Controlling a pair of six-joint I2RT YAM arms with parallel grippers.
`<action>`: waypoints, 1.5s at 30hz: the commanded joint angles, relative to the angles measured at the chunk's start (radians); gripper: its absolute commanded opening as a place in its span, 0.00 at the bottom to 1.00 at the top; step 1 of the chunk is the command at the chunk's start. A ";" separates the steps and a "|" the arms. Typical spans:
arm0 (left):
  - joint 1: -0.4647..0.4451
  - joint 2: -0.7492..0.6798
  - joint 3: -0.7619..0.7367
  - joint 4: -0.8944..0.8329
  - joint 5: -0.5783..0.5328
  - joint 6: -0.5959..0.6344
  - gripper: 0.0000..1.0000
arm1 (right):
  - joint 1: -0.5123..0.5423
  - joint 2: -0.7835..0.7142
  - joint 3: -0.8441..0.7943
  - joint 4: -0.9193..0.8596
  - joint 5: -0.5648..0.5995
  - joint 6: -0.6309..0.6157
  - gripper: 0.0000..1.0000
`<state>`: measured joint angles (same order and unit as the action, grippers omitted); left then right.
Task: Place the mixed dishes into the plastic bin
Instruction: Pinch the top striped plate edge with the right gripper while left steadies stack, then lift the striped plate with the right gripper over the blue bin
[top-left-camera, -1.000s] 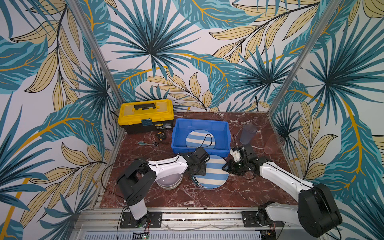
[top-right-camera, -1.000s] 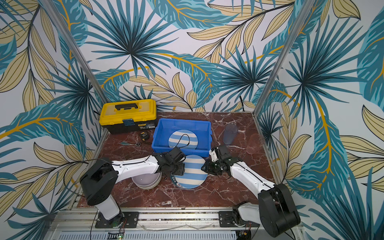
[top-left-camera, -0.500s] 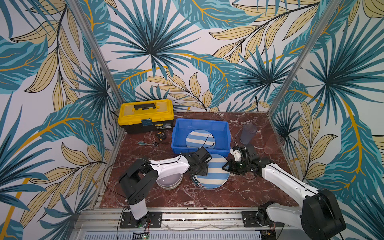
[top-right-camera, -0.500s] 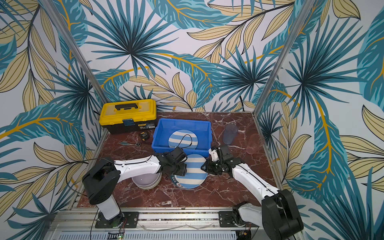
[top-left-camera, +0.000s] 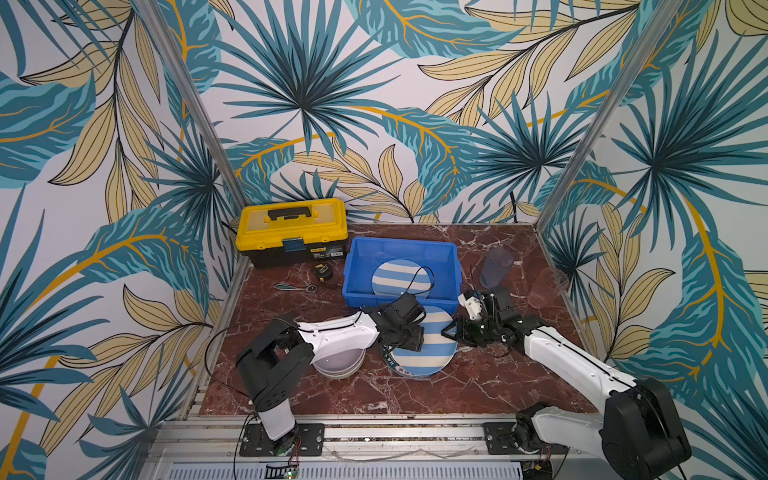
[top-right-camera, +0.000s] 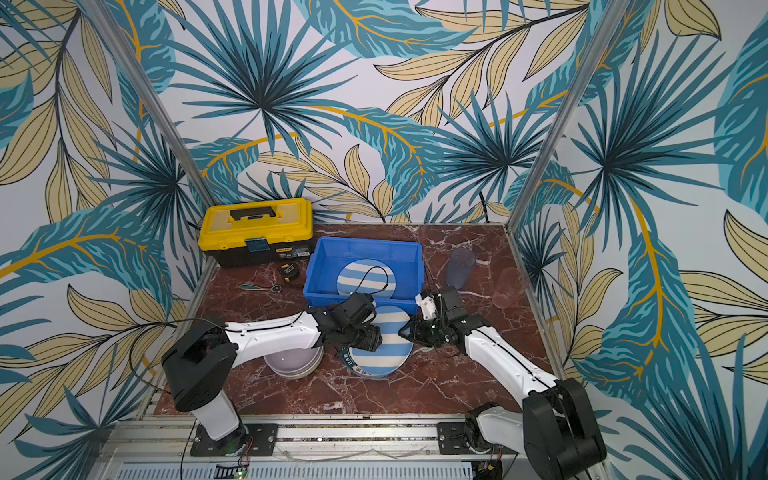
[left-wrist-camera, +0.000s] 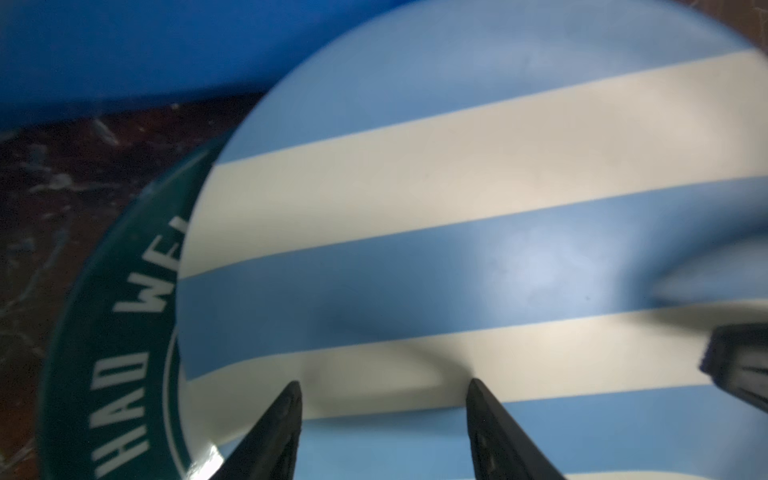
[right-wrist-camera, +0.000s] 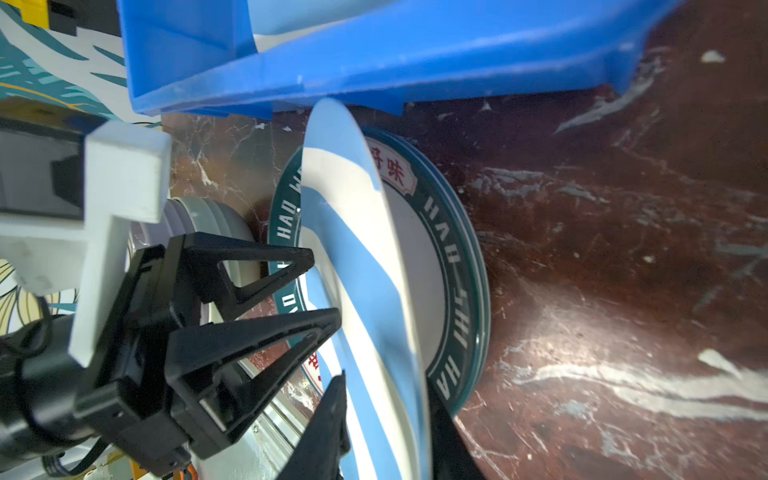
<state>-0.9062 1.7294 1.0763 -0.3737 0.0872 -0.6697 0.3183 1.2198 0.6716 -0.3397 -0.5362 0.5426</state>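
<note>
The toolbox (top-left-camera: 291, 226) stood left of the bin (top-left-camera: 358, 266), tumblers (top-left-camera: 496, 268) right, one plate (top-left-camera: 397, 279) inside, a tilted plate (top-left-camera: 434, 332) in front.

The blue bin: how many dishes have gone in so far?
Done: one striped plate lies in the blue bin. In hand: the right gripper pinches a second striped plate, tilted off the green-rimmed plate; the left gripper is open beside it. Left: the green-rimmed plate, the stacked bowls, two tumblers.

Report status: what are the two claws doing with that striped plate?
Right gripper shut on rim of striped plate, tilted off green-rimmed plate. Left gripper open at its face. Wall of blue bin close ahead.
</note>
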 joint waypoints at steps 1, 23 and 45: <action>-0.013 0.003 -0.030 0.045 0.041 0.009 0.63 | 0.016 0.007 0.014 0.154 -0.142 0.031 0.26; 0.018 -0.335 -0.028 -0.161 -0.225 0.073 0.85 | 0.015 -0.066 0.127 -0.086 -0.208 -0.080 0.00; 0.110 -0.691 -0.082 -0.367 -0.339 0.058 0.90 | -0.014 0.404 0.711 0.033 0.031 0.011 0.00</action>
<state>-0.8013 1.0473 1.0046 -0.7074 -0.2497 -0.6140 0.3199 1.5757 1.3487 -0.3855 -0.5194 0.5087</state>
